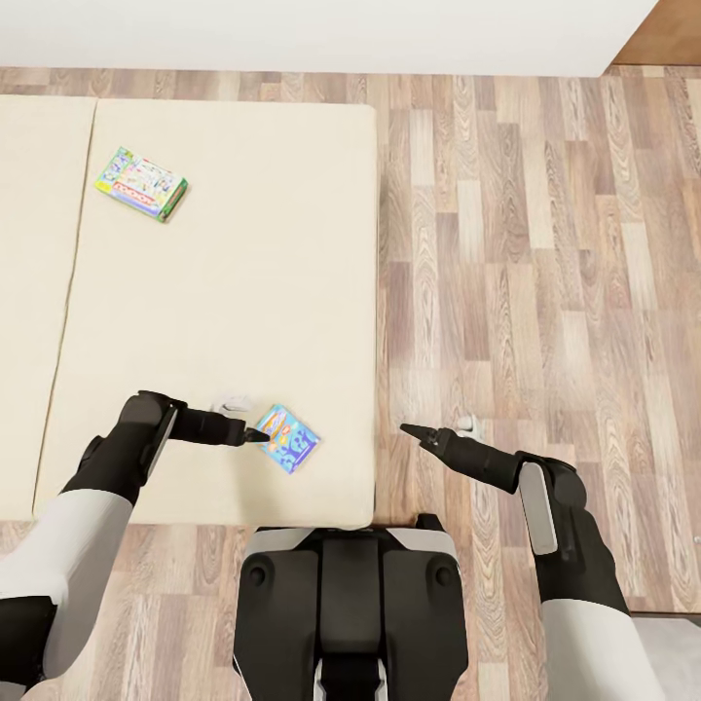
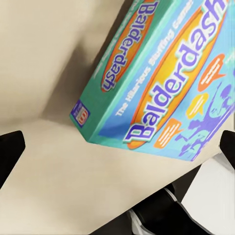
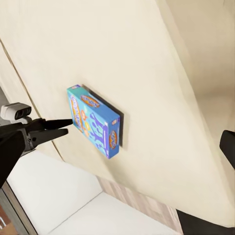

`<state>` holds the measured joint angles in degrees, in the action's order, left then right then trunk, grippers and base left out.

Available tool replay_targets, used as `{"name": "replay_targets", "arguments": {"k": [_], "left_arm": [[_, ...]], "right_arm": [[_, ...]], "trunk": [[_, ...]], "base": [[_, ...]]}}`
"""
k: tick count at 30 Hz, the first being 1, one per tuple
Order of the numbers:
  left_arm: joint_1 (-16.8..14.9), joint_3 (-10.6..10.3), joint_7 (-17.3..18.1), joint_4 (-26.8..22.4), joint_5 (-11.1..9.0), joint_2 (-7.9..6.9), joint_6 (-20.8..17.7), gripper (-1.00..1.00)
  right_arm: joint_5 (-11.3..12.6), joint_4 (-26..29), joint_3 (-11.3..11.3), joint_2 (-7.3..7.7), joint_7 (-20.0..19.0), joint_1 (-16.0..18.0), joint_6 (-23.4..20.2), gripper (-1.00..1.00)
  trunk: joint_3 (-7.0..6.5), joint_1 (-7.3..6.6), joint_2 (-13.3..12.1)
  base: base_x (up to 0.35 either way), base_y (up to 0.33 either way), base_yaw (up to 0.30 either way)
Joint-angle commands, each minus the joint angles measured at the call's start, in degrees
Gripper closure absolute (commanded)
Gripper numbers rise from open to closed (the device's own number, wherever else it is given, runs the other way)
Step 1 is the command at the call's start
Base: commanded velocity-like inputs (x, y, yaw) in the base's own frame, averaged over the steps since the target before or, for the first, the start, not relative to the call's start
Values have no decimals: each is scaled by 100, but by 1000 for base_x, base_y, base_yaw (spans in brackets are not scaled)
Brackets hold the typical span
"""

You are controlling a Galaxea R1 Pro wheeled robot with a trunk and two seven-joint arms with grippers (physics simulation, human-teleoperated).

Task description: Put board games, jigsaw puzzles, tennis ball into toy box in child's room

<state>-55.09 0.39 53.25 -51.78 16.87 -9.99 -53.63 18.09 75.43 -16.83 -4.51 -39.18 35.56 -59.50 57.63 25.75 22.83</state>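
Observation:
Two board games lie on the beige bed (image 1: pixel 224 292). The blue Balderdash box (image 1: pixel 288 437) sits near the bed's front right corner, flat on the mattress. My left gripper (image 1: pixel 258 434) is open right at that box's left edge, fingertips just short of it. In the left wrist view the blue box (image 2: pixel 166 83) lies ahead of the spread fingers (image 2: pixel 10 149), not between them. The pale green-edged box (image 1: pixel 141 183) rests far back on the left. My right gripper (image 1: pixel 414 431) hovers open over the floor beside the bed, holding nothing. The right wrist view shows the blue box (image 3: pixel 94 120) and the left gripper (image 3: pixel 66 127).
Wooden floor (image 1: pixel 545 292) spreads to the right of the bed. A white wall (image 1: pixel 321 34) runs along the back. A seam (image 1: pixel 73 263) splits the mattress at the left. My own base (image 1: pixel 346 604) stands at the bed's front edge.

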Motion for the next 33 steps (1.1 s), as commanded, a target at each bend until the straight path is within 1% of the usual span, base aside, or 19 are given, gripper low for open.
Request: {"name": "replay_targets", "arguments": {"k": [1, 11, 33], "left_arm": [[-2, 5, 49, -6, 46, 14, -27, -100], [-2, 5, 53, -7, 45, 123, -21, -100], [-2, 5, 83, -26, 16, 176, -17, -100]], "right_arm": [[-36, 3, -18, -8, -46, 4, -27, -100], [-37, 6, -22, -14, -46, 4, -26, -100], [-38, 10, -30, -15, -46, 4, -26, -100]], "trunk": [[7, 4, 9], [11, 4, 9], [11, 4, 9]], "base": [[0, 0, 0], [0, 0, 0], [0, 0, 0]]}}
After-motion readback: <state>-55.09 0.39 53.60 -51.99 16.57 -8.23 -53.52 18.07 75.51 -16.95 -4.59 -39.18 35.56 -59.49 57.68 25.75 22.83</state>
